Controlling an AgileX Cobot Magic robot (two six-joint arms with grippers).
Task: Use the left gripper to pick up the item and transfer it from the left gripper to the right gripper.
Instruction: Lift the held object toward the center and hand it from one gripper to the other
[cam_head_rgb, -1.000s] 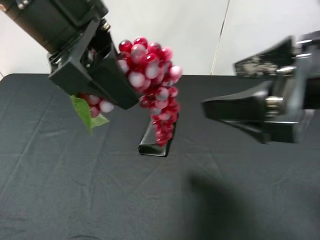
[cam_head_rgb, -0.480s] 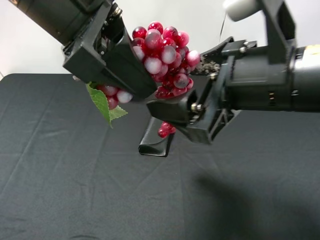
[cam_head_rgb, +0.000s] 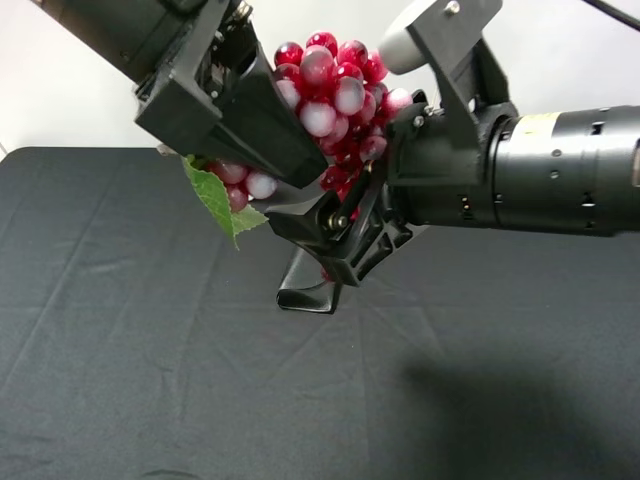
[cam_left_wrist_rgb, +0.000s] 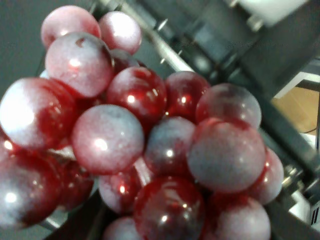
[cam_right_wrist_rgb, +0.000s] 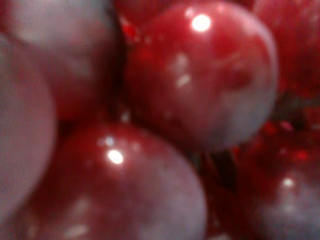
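Note:
The grapes (cam_head_rgb: 335, 85) hang in the air above the table, glossy red-purple, with the green leaf (cam_head_rgb: 215, 200) drooping at the left. My left gripper (cam_head_rgb: 290, 135) is shut on the bunch near its leaf end and holds it up. My right gripper (cam_head_rgb: 345, 175) has come in from the right and its jaws stand apart around the hanging lower part of the bunch; one finger (cam_head_rgb: 320, 225) shows below the grapes, the other is hidden behind them. The grapes fill the left wrist view (cam_left_wrist_rgb: 130, 140) and the right wrist view (cam_right_wrist_rgb: 200, 75).
A black glasses case (cam_head_rgb: 305, 285) lies on the black cloth-covered table (cam_head_rgb: 150, 380), right under the two grippers. A white wall stands behind the table.
My right gripper has moved left from the right edge until its jaws are around the lower grapes. My left gripper has lifted the bunch slightly up and to the right.

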